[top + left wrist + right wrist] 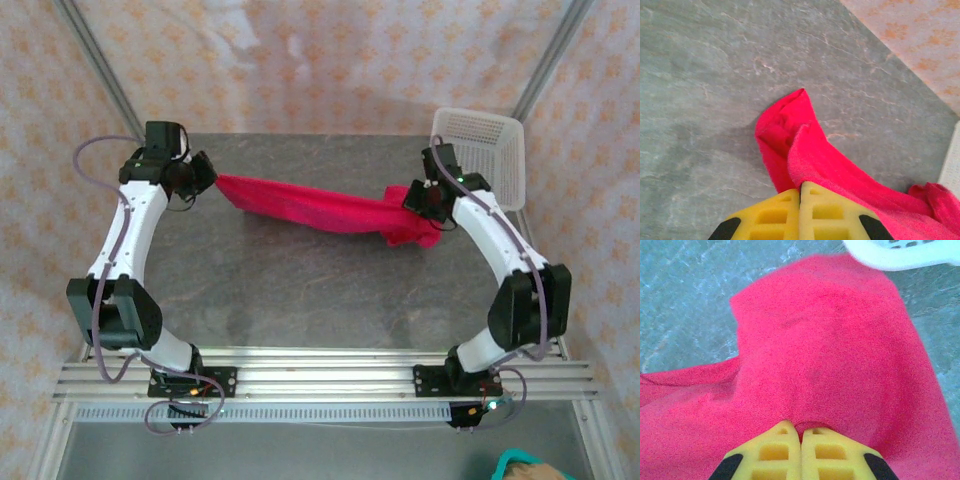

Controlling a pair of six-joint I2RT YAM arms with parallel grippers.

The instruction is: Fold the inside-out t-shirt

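Both t-shirt (310,207) ends tight in left pincer (800,189), right pincer (801,430)

Both arms reach away from their bases, each bowed outward at the elbow, the left arm (130,230) up the left side and the right arm (500,240) up the right, and the wrists turn inward so that the two pincers face one another from opposite sides. The left pincer (203,178) has its yellow fingers (775,215) pressed flat together, with one end of the t-shirt (320,208) nipped between them. The right pincer (417,198) is likewise closed tight, its fingers (775,452) meeting on a bunch of the same cloth at the other end.
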